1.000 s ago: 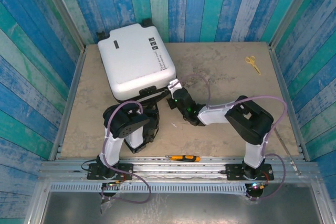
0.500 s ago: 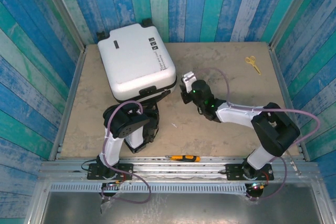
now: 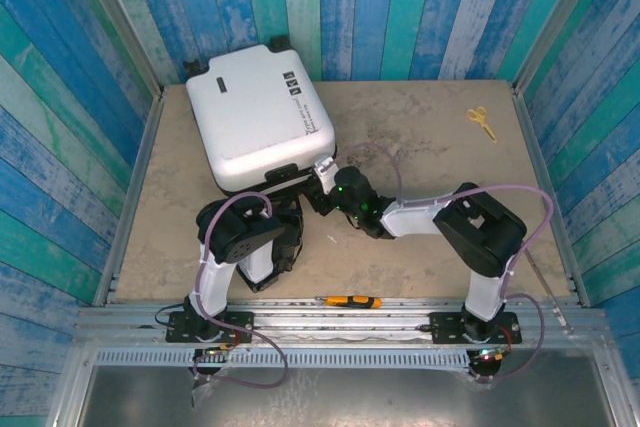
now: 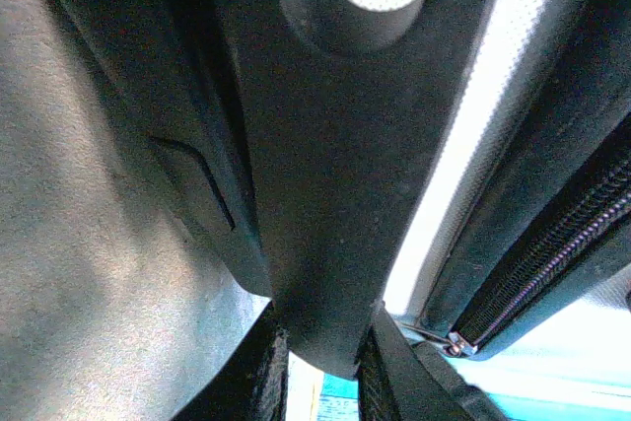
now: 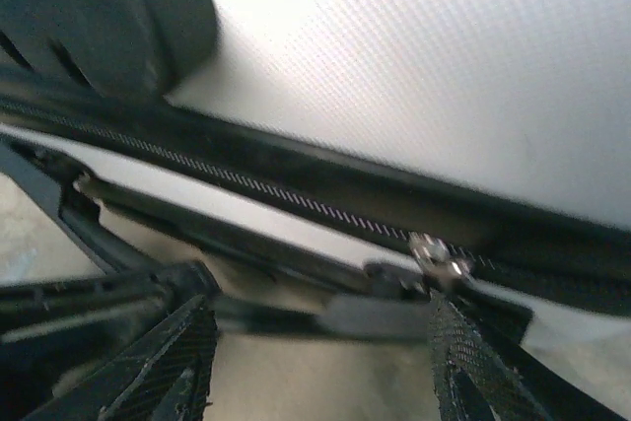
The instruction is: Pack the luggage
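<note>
I count one white suitcase (image 3: 258, 117), one pair of yellow scissors (image 3: 482, 122), one orange cutter (image 3: 348, 301), one table (image 3: 430, 147), and two robot arms: left arm (image 3: 240, 237), right arm (image 3: 480, 232)

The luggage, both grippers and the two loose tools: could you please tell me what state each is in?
luggage: shut, lying flat on the table.
zipper pull: on its track, ungripped.
left gripper: closed on the luggage's black handle.
right gripper: open, empty, just short of the zipper pull.
yellow scissors: lying far right, untouched; blades too small to judge.
orange tool: lying at the near edge, untouched.
</note>
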